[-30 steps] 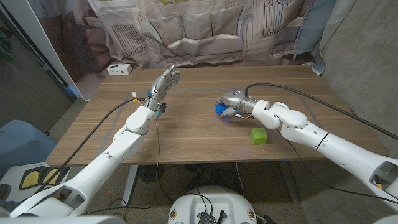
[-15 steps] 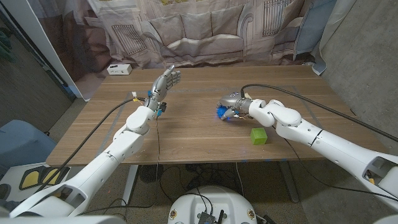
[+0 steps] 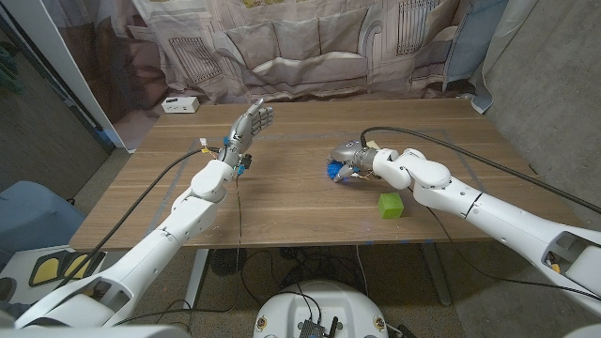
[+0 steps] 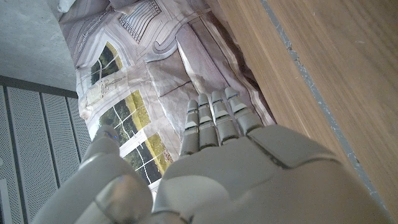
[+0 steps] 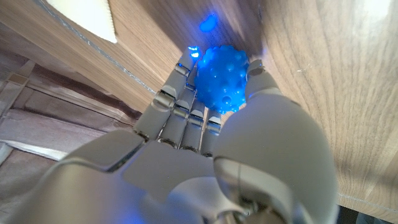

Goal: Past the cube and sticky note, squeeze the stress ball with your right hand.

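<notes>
The knobbly blue stress ball (image 5: 222, 78) is grasped by the right hand (image 3: 349, 160) on the bench (image 3: 282, 202); the left hand (image 3: 250, 123) is held released, fingers extended.

My right hand (image 3: 346, 160), grey and metal-jointed, reaches out mid-desk on its white arm, fingers (image 5: 186, 99) and thumb curled in a grip. My left hand (image 3: 252, 121) stands raised off the desk, fingers (image 4: 214, 121) straight, close together, holding nothing.

Even, soft lighting left the bench (image 3: 282, 202) sharp with faint shadows, while near surfaces blurred in both wrist views.
</notes>
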`<state>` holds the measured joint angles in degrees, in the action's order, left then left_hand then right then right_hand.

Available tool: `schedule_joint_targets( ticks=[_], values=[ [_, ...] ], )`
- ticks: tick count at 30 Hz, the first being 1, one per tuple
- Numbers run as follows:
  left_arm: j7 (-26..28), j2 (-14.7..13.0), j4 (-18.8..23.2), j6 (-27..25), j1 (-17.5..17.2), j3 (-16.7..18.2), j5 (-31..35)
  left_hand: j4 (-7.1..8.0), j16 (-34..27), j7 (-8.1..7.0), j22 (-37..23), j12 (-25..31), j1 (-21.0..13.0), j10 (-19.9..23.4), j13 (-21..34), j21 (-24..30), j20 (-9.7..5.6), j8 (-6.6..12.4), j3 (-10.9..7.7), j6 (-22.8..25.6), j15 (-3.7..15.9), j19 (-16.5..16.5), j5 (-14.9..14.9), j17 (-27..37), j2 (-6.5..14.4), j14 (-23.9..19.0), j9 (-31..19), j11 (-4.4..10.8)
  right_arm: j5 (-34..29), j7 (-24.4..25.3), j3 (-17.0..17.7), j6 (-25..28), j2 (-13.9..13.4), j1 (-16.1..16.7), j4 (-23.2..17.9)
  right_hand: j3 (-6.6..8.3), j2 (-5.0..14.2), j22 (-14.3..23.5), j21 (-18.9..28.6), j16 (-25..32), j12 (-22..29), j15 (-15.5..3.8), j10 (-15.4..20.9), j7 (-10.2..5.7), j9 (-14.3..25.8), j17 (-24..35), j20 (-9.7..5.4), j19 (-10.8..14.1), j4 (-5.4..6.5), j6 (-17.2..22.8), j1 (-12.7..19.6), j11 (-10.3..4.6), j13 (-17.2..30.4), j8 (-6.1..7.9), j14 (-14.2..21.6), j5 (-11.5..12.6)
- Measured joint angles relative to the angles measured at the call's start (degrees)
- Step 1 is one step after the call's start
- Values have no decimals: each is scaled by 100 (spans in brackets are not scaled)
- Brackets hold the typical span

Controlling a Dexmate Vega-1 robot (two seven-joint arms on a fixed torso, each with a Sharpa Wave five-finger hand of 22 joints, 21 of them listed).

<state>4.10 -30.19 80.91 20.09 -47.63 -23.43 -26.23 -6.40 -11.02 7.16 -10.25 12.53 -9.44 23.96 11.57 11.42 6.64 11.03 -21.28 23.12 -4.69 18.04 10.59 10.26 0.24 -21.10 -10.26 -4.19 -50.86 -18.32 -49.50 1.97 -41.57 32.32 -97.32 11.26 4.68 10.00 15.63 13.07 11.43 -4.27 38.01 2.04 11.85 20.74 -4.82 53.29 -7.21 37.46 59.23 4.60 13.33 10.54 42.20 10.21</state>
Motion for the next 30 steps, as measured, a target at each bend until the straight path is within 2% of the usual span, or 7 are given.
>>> schedule_joint_targets(
  ticks=[6, 11, 17, 22, 26, 30],
  values=[
    [0, 5, -13, 1, 0, -3, -6, 0, 0, 0, 0, 0, 0, 0, 0, 0, 0, 0, 0, 0, -21, 0, 0, 0, 0, -21, 0, 0, -13, -64, -34, 19, -8, -23, 7, -65, -67, -14, -69, -95, -63, 119, -259, 39, -10, -65, 53, -69, 20, -343, -144, -44, 0, -38, -204, 17],
    [0, 4, -13, 1, -2, -5, -11, 0, 0, 0, 0, 0, 0, 0, 0, 0, 0, 0, 0, 0, -21, 0, 0, 0, 0, -21, 0, 0, -31, -100, -48, 39, -24, -27, -5, -88, -151, -14, -146, -166, -85, 249, -520, 135, -14, -112, 147, -164, 43, -584, -227, -29, 0, -38, -364, 17],
    [5, 4, 4, 1, -23, -5, -16, -18, 0, 0, 0, 0, 0, 0, 0, 0, 0, 0, -18, 0, -21, 0, 0, 0, 0, -21, 0, 0, -82, -153, -60, 93, -45, -28, -49, -141, -268, -14, -233, -211, -107, 410, -766, 18, -14, -180, 270, -286, 54, -856, -403, -25, -30, -39, -574, 17],
    [8, 3, 12, 1, -36, -5, -28, -18, 0, 0, 0, 0, 0, 0, 0, 0, 0, 0, -19, 0, -21, 0, 0, 0, 0, -21, 0, 0, -125, -202, -66, 137, -56, -27, -95, -164, -347, -13, -332, -249, -107, 572, -1151, -93, -14, -240, 403, -419, 32, -1114, -481, -61, -30, -39, -829, 42],
    [5, 3, 14, -1, -46, -5, -40, -18, 0, 0, 0, 0, 0, 0, 0, 0, 0, 0, -18, 0, -21, 0, 0, 0, 0, -21, 0, 0, -177, -240, -66, 206, -71, -13, -155, -164, -366, -13, -378, -271, -107, 687, -1374, -244, -14, -280, 505, -521, 32, -1301, -560, -61, -30, -39, -1029, 42],
    [-9, 4, 1, -2, -51, -5, -62, -18, 0, -21, 0, 0, 0, 0, 0, 0, 0, 0, -18, 21, -21, 0, 0, 0, 0, -21, 0, 0, -245, -297, -66, 286, -80, -3, -206, -187, -363, -13, -420, -272, -107, 773, -1462, -270, -13, -295, 585, -601, 55, -1421, -620, -29, -29, -39, -1149, 42]
  ],
)
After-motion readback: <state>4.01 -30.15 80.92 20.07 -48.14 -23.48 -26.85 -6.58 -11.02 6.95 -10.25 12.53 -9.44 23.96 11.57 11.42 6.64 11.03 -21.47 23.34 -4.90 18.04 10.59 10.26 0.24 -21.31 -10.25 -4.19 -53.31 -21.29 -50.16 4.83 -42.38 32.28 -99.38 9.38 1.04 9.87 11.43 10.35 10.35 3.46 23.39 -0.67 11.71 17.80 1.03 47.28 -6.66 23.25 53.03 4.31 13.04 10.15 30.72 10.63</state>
